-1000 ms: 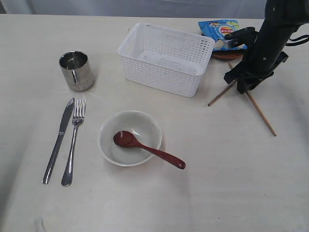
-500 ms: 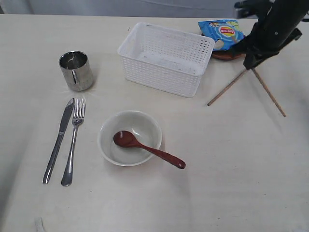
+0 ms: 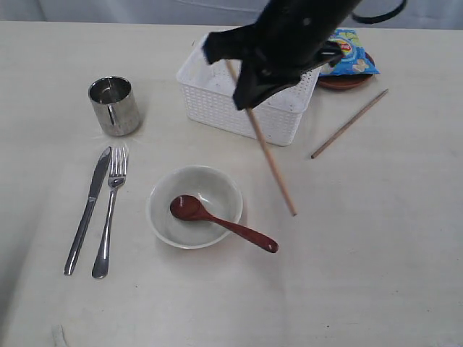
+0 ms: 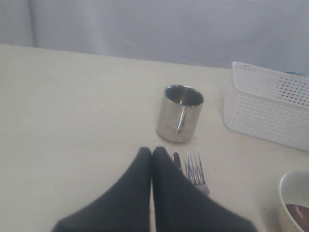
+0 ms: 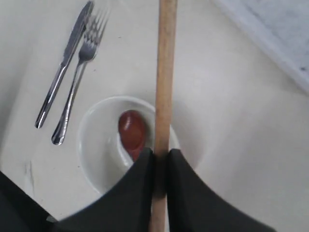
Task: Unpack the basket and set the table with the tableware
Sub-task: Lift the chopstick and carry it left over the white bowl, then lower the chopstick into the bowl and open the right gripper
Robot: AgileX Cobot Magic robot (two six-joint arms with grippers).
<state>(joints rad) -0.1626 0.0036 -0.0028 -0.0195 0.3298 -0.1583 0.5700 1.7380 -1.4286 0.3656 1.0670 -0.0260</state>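
Swung from the frame's right edge to upper centre, the arm now hangs over the basket (image 3: 217, 108). Its right end effector (image 5: 161, 152) pinches one chopstick (image 3: 271, 163), which slants down mid-frame toward the bowl (image 3: 210, 188). The second chopstick (image 3: 349, 124) lies at right on the tabletop (image 3: 362, 253). The left end effector (image 4: 152, 151) is pressed together, empty. Risk: the narrow pinch lets the stick pivot, slip out, or strike the bowl.

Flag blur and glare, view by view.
Exterior view: the right gripper looks smeared over the basket; the steel cup throws glints on the table. Left wrist view: the left gripper is soft, near the lens. Right wrist view: the chopstick looks soft.
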